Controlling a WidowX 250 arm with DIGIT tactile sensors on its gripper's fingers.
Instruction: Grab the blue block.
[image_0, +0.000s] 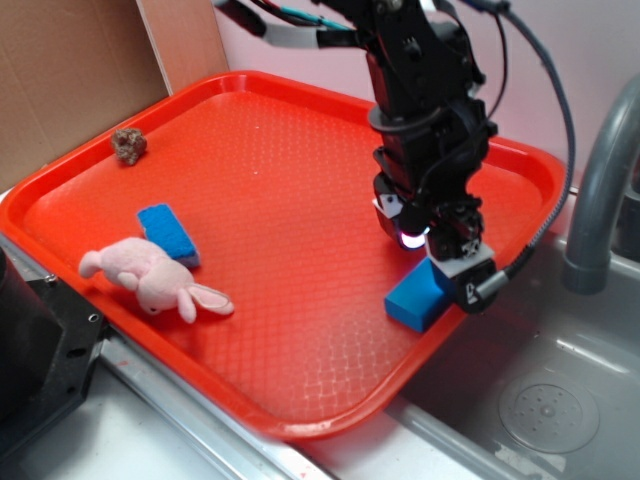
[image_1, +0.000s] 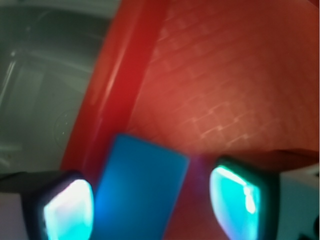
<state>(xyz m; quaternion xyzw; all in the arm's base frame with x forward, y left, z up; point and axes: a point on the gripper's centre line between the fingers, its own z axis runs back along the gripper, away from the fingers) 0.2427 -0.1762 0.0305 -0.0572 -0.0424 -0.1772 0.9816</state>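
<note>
The blue block (image_0: 417, 297) lies on the red tray (image_0: 270, 190) close to its right rim. My gripper (image_0: 432, 250) hangs directly over the block's far end, which it partly hides. In the wrist view the blue block (image_1: 140, 190) sits between my two fingers, close against the left fingertip (image_1: 67, 210), while a strip of red tray shows between it and the right fingertip (image_1: 237, 202). The gripper (image_1: 152, 207) is open and straddles the block.
A smaller blue sponge pad (image_0: 168, 233) and a pink plush bunny (image_0: 150, 280) lie at the tray's left. A brown clump (image_0: 129, 145) sits at the far left corner. A steel sink (image_0: 540, 390) with a grey faucet (image_0: 600, 190) borders the tray's right rim (image_1: 112, 95).
</note>
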